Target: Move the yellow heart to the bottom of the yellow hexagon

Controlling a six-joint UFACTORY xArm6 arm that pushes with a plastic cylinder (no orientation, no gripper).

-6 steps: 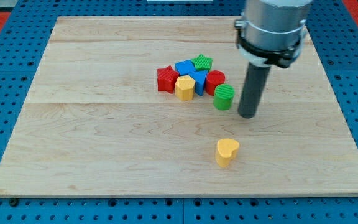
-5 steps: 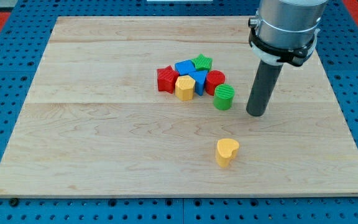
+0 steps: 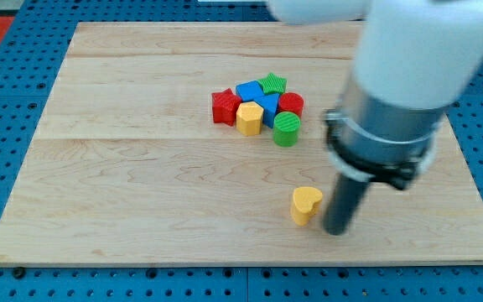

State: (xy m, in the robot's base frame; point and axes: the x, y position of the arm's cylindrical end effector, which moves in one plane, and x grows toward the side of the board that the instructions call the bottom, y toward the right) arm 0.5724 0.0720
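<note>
Task judged barely begun. The yellow heart (image 3: 306, 205) is seen alone in the lower middle of the wooden board (image 3: 124, 193), well apart from the yellow hexagon (image 3: 249, 118), which sits in the cluster near the view's top centre. The spot below the hexagon is not yet occupied.

My tip (image 3: 337, 231) is placed just beside the heart, on its right in the view; contact cannot be confirmed. No claw is fitted: only a plain rod, so nothing to spread or pinch.

A push leftward and upward is judged to be what remains.

The heart appears small, solid, matte yellow, standing flat, lobes toward the view's bottom right.
</note>
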